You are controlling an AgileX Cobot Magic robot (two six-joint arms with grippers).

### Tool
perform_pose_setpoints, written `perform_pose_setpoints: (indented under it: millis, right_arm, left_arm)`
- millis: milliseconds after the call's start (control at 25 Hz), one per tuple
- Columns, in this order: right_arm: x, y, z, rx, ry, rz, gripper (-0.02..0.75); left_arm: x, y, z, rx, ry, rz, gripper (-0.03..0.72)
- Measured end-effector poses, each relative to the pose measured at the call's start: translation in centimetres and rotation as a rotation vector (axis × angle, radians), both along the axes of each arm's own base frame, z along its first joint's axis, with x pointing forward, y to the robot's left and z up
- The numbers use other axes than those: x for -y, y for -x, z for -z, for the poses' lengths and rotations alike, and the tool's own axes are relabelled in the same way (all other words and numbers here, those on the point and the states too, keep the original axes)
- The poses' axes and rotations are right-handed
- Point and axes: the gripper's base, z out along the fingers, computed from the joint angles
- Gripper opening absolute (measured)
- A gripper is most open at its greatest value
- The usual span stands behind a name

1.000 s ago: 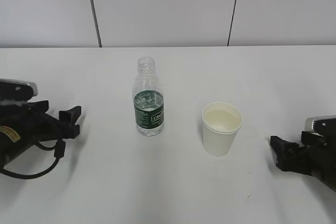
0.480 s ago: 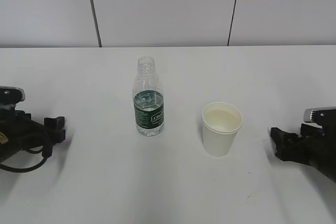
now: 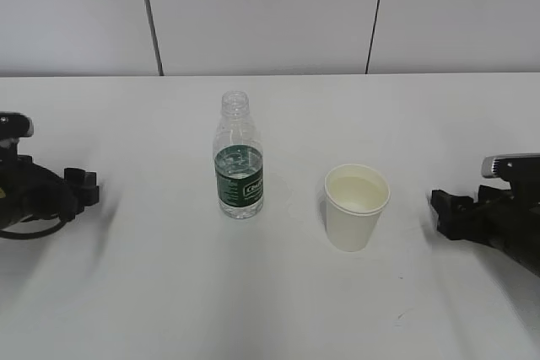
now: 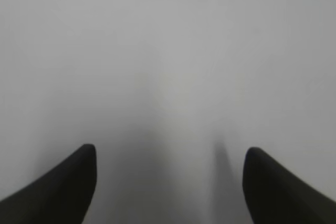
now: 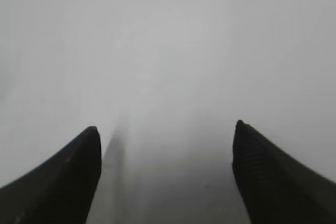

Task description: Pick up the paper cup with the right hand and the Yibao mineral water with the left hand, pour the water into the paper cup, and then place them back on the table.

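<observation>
The clear water bottle (image 3: 239, 168) with a green label stands upright and uncapped on the white table (image 3: 278, 292), left of centre. The white paper cup (image 3: 356, 206) stands upright to its right, a hand's width away. My left gripper (image 3: 83, 185) is open and empty at the far left edge, well clear of the bottle. My right gripper (image 3: 445, 212) is open and empty at the far right, apart from the cup. In the left wrist view the left gripper (image 4: 169, 153) shows only bare table between its jaws. The right gripper (image 5: 165, 132) shows the same.
A white panelled wall (image 3: 270, 14) with two dark seams stands behind the table's far edge. Nothing else lies on the tabletop.
My left gripper has drawn back to the left, away from the bottle. My right gripper has shifted slightly up and left. The bottle and cup have not moved.
</observation>
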Motion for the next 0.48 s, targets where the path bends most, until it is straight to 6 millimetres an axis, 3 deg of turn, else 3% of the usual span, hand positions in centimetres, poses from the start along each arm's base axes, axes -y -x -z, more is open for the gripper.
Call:
perform_pose_setpoints:
  millis: [480]
  right_arm:
    - [0.6, -2.7, -6.5, -0.117, 0.058, 0.02, 0.596]
  left_arm:
    - [0.2, -2.5, -4.2, -0.192, -0.033, -0.005, 0.526]
